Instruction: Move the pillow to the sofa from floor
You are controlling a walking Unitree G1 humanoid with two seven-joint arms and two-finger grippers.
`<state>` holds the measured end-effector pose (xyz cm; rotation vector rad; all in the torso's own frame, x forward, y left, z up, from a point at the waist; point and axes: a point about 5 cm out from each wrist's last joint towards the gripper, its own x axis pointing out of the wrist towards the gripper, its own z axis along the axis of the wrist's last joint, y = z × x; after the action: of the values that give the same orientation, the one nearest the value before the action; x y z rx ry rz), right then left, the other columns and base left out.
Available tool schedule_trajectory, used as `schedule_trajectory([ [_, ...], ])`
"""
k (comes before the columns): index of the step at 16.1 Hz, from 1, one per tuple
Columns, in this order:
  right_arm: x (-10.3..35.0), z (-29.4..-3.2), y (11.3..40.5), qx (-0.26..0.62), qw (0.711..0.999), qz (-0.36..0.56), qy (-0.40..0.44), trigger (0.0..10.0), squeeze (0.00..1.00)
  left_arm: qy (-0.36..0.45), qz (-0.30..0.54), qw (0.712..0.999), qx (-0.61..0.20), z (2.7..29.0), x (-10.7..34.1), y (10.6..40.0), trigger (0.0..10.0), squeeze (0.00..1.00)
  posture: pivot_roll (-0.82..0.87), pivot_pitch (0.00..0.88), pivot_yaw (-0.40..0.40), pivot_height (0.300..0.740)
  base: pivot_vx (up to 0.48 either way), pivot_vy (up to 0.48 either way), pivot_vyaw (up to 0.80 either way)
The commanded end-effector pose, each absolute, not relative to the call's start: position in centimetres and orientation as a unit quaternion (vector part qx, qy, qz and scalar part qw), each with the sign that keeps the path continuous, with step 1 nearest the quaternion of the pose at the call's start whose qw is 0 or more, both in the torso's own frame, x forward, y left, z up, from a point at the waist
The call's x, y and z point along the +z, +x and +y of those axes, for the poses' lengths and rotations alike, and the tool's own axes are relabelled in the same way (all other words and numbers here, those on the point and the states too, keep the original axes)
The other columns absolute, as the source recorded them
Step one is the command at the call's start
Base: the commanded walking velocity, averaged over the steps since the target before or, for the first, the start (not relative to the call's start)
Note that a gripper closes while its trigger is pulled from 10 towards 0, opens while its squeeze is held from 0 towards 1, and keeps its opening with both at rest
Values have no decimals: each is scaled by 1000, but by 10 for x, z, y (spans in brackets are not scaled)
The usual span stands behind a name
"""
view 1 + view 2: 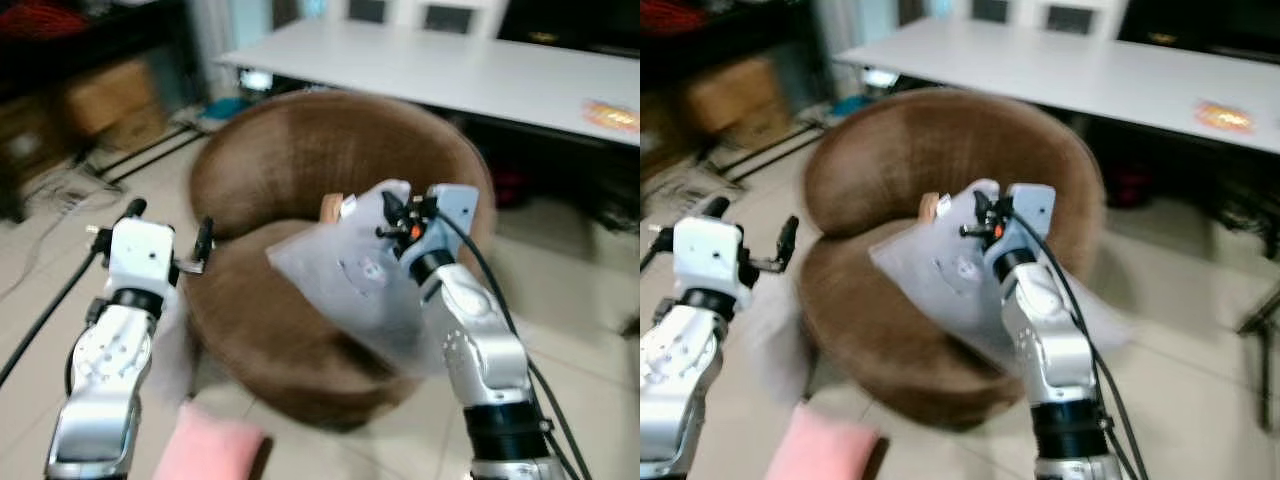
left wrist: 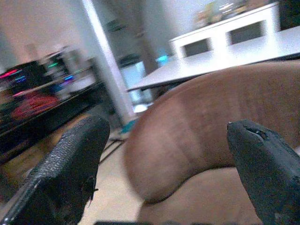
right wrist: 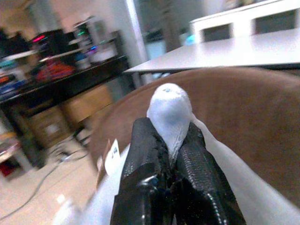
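Observation:
A pale grey pillow hangs over the seat of the round brown sofa. My right gripper is shut on its top corner. In the right wrist view the two black fingers pinch a bunched fold of the pillow, and the sofa back lies behind it. My left gripper is held at the sofa's left side, open and holding nothing. In the left wrist view its fingers are spread wide before the sofa back.
A pink soft object lies on the tiled floor by my left arm. A long white table stands behind the sofa. Cardboard boxes and cables sit at the far left.

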<state>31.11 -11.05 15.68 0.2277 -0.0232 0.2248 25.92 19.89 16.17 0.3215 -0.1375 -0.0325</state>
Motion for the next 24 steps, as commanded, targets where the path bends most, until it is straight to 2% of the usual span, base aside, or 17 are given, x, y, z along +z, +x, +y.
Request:
schedule_trajectory([
  [1,173,-115,314,107,986,-51,115,10000,0,157,-74,984,-29,194,164,260,10000,0,-3,0,19,740,285,0,0],
  [11,179,-109,315,131,983,-68,110,10000,0,155,-77,984,-31,194,165,259,10000,0,5,0,12,740,285,0,0],
  [14,180,-107,315,142,982,-70,101,10000,0,156,-77,984,-31,193,165,259,10000,0,5,0,11,740,285,0,677],
  [24,181,-105,314,141,980,-76,118,10000,0,155,-74,984,-42,193,164,259,10000,0,0,0,18,740,296,0,0],
])
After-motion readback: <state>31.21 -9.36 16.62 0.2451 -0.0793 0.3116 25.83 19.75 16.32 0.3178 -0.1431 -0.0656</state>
